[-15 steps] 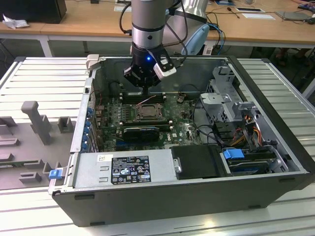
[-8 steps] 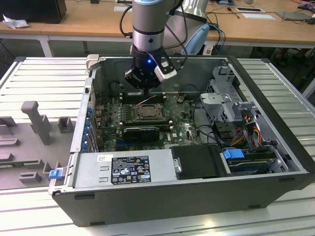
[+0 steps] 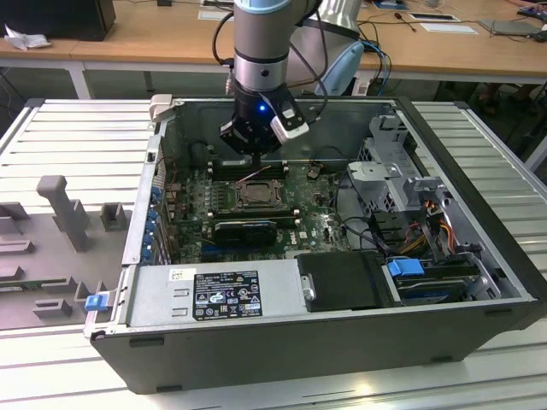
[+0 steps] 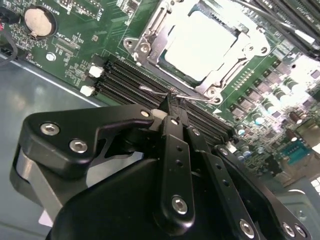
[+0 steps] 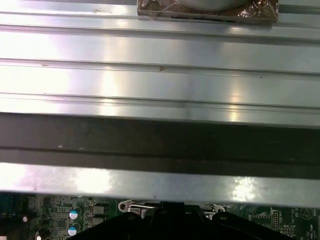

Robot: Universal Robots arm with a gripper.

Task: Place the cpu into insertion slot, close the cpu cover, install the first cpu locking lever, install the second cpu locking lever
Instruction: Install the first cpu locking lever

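Open computer case on slatted metal bench. Gripper low over motherboard, fingers pressed together onto thin locking lever just beside insertion slot; cpu seated under cpu cover. Best pressed slowly, lever kept under fingertips.

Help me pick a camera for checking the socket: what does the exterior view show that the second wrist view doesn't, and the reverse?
Exterior view: the arm, the case, the power supply and the drive cage.
Second wrist view: the coin battery, the memory slots, a thin lever at the shut hand's tips, and the cpu seated under the cover.
Both: the hand over the board, and the socket.
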